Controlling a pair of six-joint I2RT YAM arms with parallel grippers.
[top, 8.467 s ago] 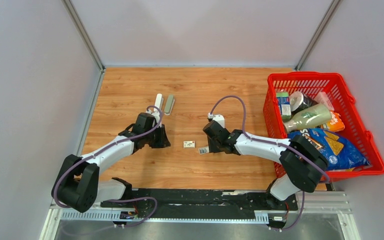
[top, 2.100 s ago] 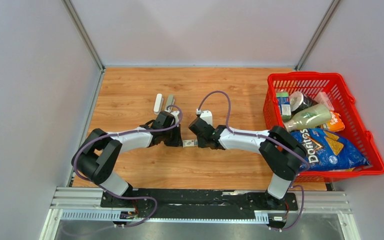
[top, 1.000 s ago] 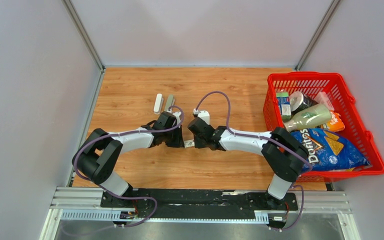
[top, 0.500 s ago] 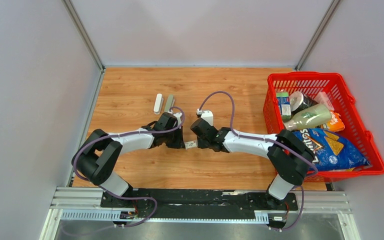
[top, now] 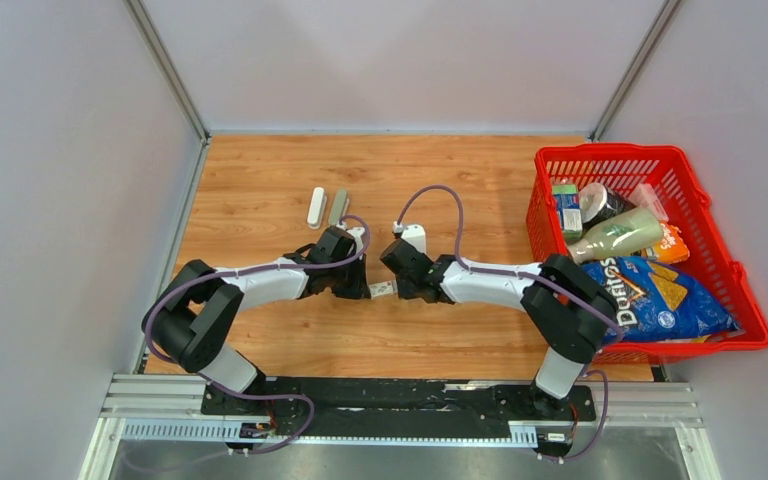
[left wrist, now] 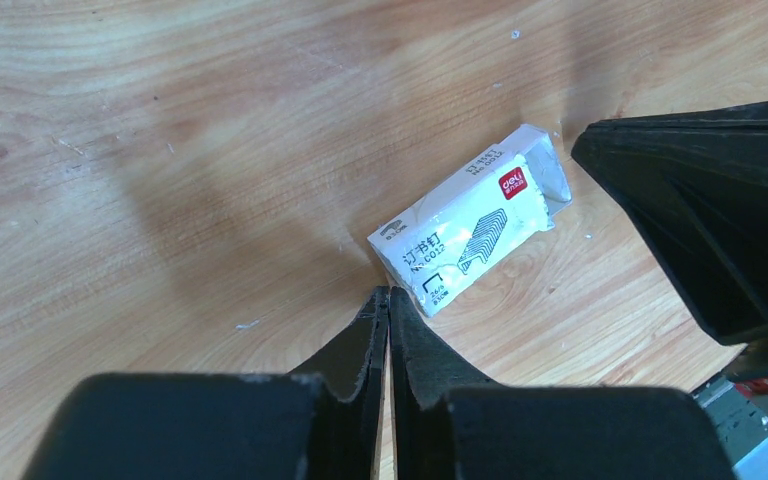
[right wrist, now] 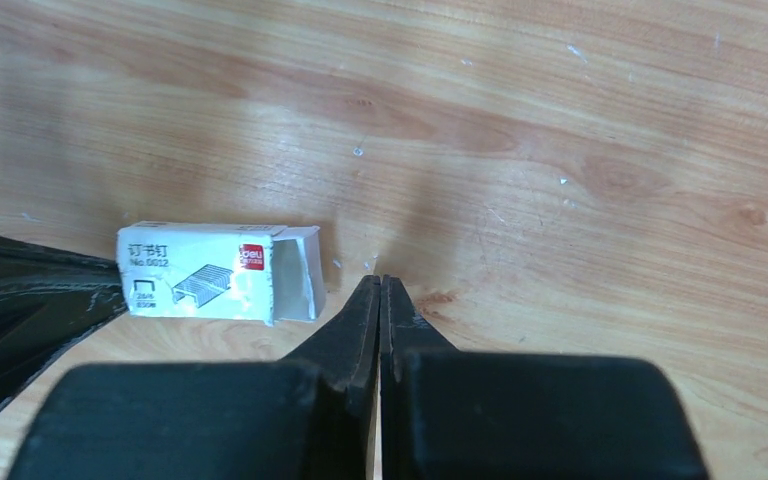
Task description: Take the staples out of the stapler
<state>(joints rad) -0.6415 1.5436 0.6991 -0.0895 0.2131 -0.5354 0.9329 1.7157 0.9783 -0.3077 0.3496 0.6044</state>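
The left claw (left wrist: pixel 388 300) and right claw (right wrist: pixel 378 285) are both pressed together, empty, tips flanking a white packet (left wrist: pixel 472 232) flat on the table (top: pixel 260 170). A white bar (top: pixel 317 207) and grey bar (top: pixel 338 207), possibly stapler parts, lie side by side beyond the left arm. The staples are too small to discern.

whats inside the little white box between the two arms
The white box has one end open. In the right wrist view only pale inner wall shows at the mouth; anything deeper inside is covered by its sides.
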